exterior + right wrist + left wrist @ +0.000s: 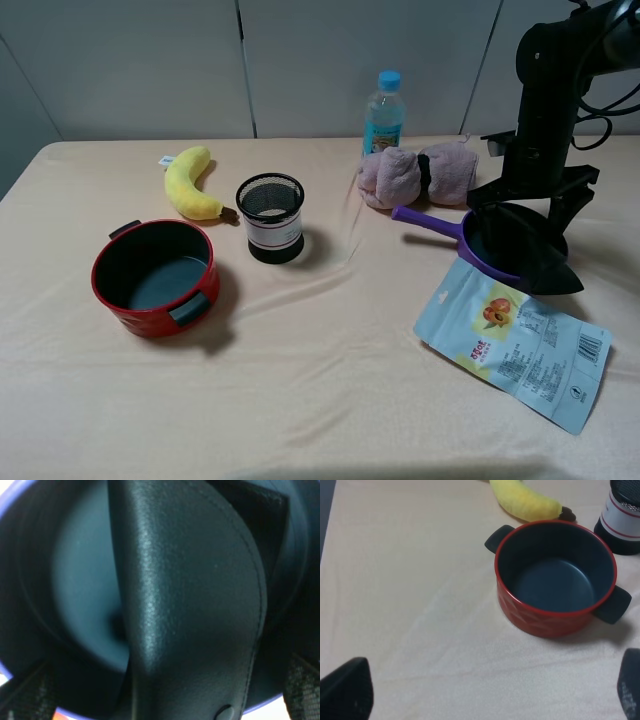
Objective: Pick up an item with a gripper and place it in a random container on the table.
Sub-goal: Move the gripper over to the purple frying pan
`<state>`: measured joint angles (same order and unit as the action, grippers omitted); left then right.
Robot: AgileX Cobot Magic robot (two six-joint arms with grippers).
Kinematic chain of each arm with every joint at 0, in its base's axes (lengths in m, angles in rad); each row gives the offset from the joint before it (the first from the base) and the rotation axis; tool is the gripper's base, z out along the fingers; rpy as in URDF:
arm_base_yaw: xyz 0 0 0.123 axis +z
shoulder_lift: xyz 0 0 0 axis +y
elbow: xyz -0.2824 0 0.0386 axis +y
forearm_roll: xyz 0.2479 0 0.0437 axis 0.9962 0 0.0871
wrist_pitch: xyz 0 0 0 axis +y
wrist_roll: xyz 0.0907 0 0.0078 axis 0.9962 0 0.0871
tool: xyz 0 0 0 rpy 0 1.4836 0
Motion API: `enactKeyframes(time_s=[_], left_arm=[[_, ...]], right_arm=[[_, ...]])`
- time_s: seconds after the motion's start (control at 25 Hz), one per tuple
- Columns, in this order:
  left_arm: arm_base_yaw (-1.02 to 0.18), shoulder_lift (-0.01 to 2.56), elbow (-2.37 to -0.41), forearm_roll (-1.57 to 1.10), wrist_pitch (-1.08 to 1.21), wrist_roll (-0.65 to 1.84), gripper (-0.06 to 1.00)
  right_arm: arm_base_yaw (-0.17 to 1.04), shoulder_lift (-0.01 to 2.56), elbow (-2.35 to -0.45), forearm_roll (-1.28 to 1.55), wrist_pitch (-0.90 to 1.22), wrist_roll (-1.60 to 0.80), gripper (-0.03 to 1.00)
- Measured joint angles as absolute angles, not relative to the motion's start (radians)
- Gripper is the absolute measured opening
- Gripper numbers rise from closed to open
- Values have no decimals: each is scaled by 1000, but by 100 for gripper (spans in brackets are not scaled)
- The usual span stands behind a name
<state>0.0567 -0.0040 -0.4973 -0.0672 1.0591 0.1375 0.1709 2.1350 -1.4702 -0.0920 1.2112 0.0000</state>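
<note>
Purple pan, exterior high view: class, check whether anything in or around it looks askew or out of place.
Yes. The black case sits in the purple pan but not flat: its pointed end juts over the rim towards the snack bag, so it looks tilted.

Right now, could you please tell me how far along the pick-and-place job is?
Done: the matte black wedge-shaped case lies in the small purple frying pan. In hand: the right hand hovers over it, fingers spread clear of the case, so it looks released. Left: probably only lifting that arm away. The left hand is open and empty near the red two-handled pot.
</note>
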Motion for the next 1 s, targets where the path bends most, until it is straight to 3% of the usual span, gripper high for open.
enactKeyframes(time_s=[1.0], left_arm=[[57,-4,-497,-67,1059,137,99]], right_arm=[[171,1919,-1470,-51,1213,6,69]])
